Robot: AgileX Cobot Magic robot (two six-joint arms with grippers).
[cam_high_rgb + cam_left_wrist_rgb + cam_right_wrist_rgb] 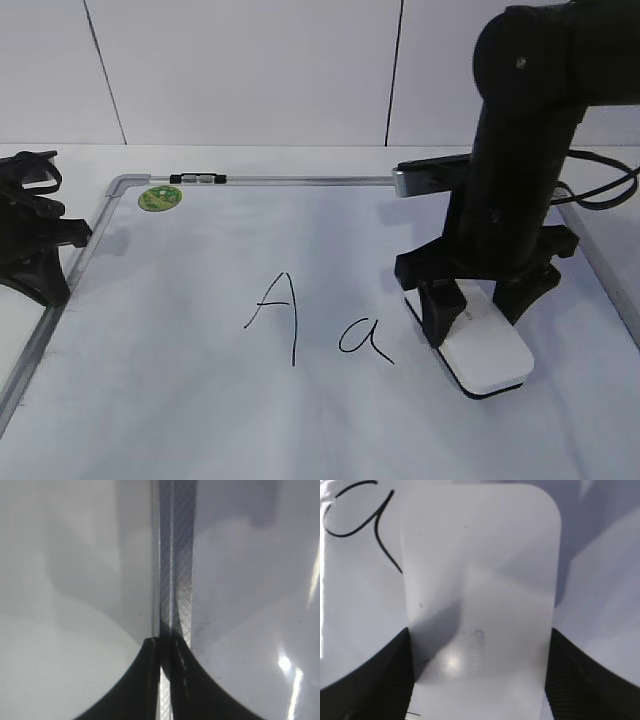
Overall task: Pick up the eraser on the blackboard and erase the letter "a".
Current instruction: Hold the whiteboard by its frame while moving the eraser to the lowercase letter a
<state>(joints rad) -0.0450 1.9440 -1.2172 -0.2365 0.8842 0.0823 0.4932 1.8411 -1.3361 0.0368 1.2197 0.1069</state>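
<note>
The eraser (490, 358) is a flat white block lying on the blackboard (200, 410), right of the letter "a" (365, 338). My right gripper (476, 318) straddles the eraser, with one black finger pressed against each long side. In the right wrist view the eraser (480, 570) fills the middle between the fingers (480, 680), and the letter "a" (360, 515) shows at the upper left. My left gripper (40, 270) rests at the board's left edge. In the left wrist view it (165, 647) is shut and empty over the grey frame (177, 555).
A taller capital "A" (278, 312) is written left of the small "a". A round green sticker (160, 198) and a small black-and-white clip (198, 179) sit at the board's far left corner. A cable runs behind the right arm.
</note>
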